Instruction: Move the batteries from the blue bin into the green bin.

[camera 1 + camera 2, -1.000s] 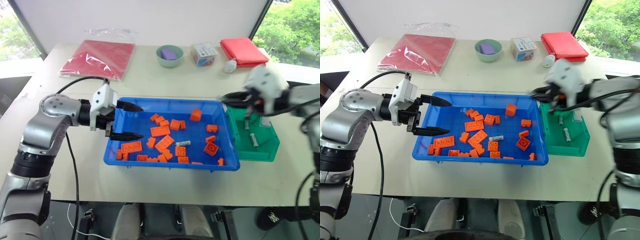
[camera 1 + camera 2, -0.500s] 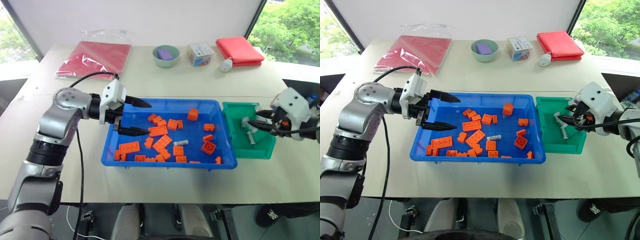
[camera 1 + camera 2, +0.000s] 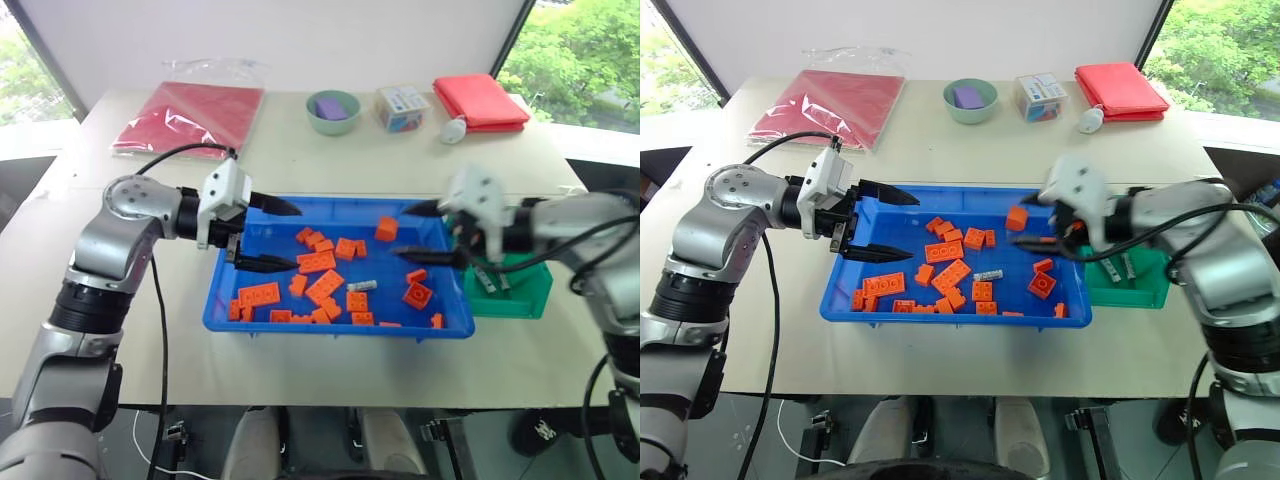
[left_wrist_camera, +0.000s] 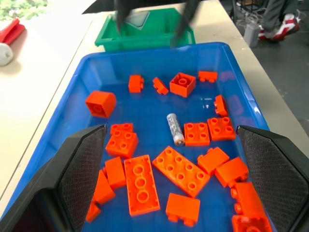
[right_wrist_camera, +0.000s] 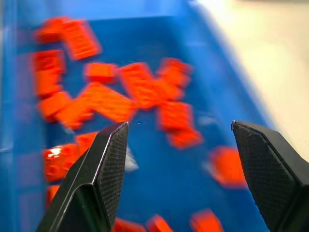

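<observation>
The blue bin (image 3: pixel 340 329) sits in the middle of the table. One silver battery (image 3: pixel 364 286) lies among orange bricks in it, and the left wrist view shows the same battery (image 4: pixel 175 129). The green bin (image 3: pixel 521 300) stands against the blue bin's right end, with batteries (image 3: pixel 1130 268) on its floor. My left gripper (image 3: pixel 292 237) hangs open over the blue bin's left end, holding nothing. My right gripper (image 3: pixel 404 232) is open and empty over the blue bin's right part, up and to the right of the battery. Its fingers (image 5: pixel 99 164) spread wide above blurred bricks.
Several orange toy bricks (image 3: pixel 327 286) are scattered in the blue bin. Along the table's far side lie a red pouch (image 3: pixel 195 115), a pale green bowl (image 3: pixel 334 110), a clear box (image 3: pixel 402 106), a folded red cloth (image 3: pixel 480 100) and a white object (image 3: pixel 452 129).
My right gripper has swung left from over the green bin to over the blue bin's right part, its jaws open. The left gripper has stayed where it was.
</observation>
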`<state>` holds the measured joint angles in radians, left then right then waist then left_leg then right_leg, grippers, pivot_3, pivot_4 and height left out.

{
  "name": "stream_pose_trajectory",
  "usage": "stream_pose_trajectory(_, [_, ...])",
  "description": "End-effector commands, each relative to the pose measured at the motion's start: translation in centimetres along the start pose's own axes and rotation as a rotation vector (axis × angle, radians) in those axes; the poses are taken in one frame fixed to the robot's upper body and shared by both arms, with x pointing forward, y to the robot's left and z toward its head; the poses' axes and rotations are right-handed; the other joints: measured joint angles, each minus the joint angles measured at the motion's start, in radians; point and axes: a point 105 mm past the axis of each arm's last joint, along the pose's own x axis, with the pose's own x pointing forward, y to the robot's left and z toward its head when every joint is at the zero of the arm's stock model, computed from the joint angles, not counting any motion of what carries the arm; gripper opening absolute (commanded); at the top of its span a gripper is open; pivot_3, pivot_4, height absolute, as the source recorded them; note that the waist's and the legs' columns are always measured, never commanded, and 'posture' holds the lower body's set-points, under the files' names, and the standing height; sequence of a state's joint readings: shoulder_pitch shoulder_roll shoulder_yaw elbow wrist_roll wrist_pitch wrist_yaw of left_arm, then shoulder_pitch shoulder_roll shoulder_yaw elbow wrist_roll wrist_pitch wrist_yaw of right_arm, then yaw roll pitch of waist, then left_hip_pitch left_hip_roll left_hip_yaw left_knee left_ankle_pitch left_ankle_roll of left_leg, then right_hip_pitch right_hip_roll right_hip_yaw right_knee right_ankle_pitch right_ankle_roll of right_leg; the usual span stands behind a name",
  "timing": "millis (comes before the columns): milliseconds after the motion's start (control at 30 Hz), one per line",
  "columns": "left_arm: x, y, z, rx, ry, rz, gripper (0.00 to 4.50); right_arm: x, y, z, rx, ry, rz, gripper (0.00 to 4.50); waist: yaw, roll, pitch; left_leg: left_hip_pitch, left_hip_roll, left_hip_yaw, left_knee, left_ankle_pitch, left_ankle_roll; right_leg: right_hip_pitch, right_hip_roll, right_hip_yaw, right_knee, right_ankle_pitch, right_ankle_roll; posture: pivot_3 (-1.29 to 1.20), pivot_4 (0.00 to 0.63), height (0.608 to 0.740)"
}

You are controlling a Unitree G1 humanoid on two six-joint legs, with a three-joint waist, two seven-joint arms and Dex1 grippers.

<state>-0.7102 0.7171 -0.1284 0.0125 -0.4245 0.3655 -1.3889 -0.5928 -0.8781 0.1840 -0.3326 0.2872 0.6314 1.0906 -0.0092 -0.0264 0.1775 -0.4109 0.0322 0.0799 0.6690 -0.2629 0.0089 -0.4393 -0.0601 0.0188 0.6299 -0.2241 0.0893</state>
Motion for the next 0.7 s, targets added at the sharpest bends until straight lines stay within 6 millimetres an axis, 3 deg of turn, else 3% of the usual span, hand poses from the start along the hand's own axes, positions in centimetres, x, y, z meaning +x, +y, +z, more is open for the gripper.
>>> stream_pose_trajectory(33, [-0.6,0.0,1.2,0.048,-0.009,0.028,4.50,1.9,0.0,-0.6,-0.127,0.036,0.061,3.48,-0.002,0.000,0.000,0.000,0.000,0.000,0.000,0.000,0.000,0.000,0.000,0.000,0.000,0.000,0.000,0.00,0.150,0.736])
stream_pose_trajectory(167, [-0.9,-0.4,1.3,0.047,-0.001,0.047,4.50,3.3,-0.2,-1.8,-0.167,0.058,0.101,3.48,-0.003,0.000,0.000,0.000,0.000,0.001,0.000,0.000,0.000,0.000,-0.001,0.000,0.000,0.001,0.001,0.00,0.150,0.736])
stream_pose_trajectory(300, [-1.6,-0.6,1.3,0.039,0.007,0.078,4.50,3.0,-0.1,-3.5,-0.188,0.097,0.158,3.48,-0.004,0.000,0.000,0.000,0.000,0.001,0.000,0.000,0.000,0.000,0.000,0.000,0.001,0.001,0.001,0.00,0.150,0.736])
stream_pose_trajectory(533, [-2.0,-0.7,1.1,0.027,0.018,0.107,4.50,3.5,2.9,-4.2,-0.187,0.008,0.346,3.48,-0.003,0.000,0.000,0.001,0.000,0.000,0.000,0.000,0.000,0.000,0.000,0.000,0.001,0.001,0.001,0.00,0.150,0.736])
stream_pose_trajectory(700, [-2.1,-0.9,1.3,0.030,0.015,0.109,4.50,4.4,1.5,-4.9,-0.194,0.033,0.287,3.48,-0.005,0.000,0.000,0.001,0.000,0.001,0.000,0.000,0.000,0.001,0.000,0.000,0.001,0.001,0.001,0.00,0.150,0.736])
